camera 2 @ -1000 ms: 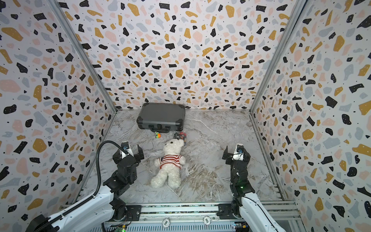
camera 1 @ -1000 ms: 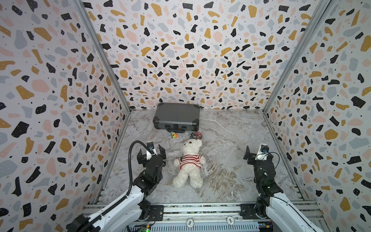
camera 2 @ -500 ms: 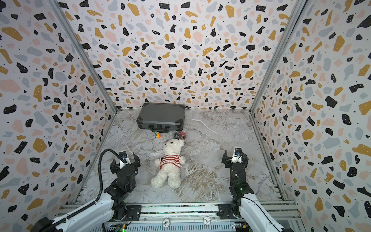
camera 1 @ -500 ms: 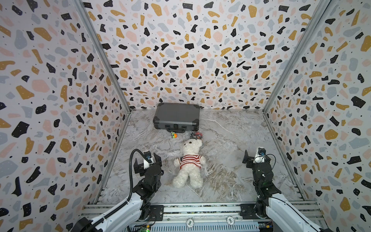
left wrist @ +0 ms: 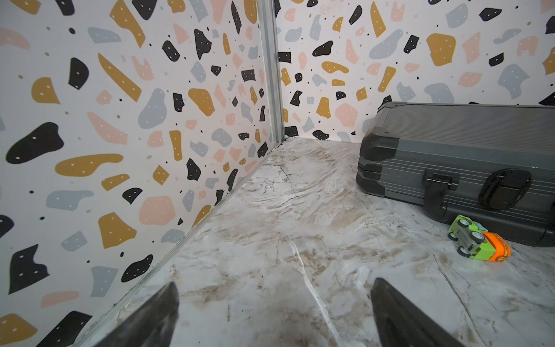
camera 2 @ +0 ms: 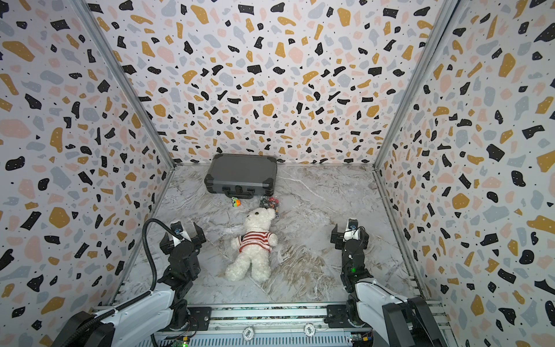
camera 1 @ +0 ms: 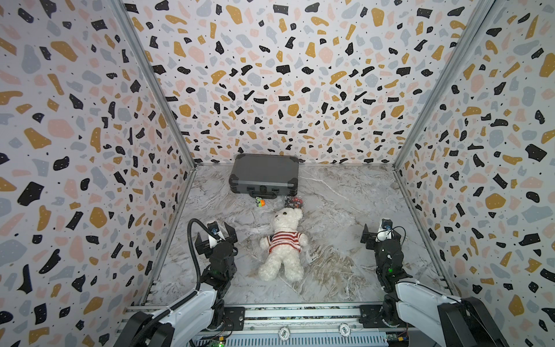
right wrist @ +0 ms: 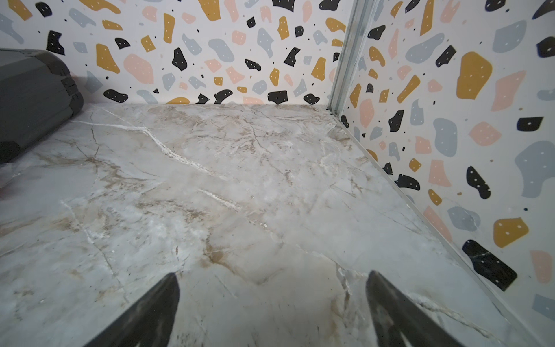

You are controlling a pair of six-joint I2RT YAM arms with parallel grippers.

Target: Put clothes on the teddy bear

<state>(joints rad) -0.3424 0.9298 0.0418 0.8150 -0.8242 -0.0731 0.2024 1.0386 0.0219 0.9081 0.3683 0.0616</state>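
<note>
Seemingly at the closing step, with the teddy bear (camera 1: 283, 255) flat on its back mid-floor between the arms, already in a red-and-white striped shirt (camera 1: 285, 240); probably only a check of hem and sleeves left, or a gentle tug; left gripper (camera 1: 214, 232) and right gripper (camera 1: 380, 237) both spread wide, empty, well apart from the bear; against the back wall, a grey case (camera 1: 264, 174); just before it, a toy car (camera 1: 259, 202); by the bear's head, a small dark object (camera 1: 292, 202), too small to name.
</note>
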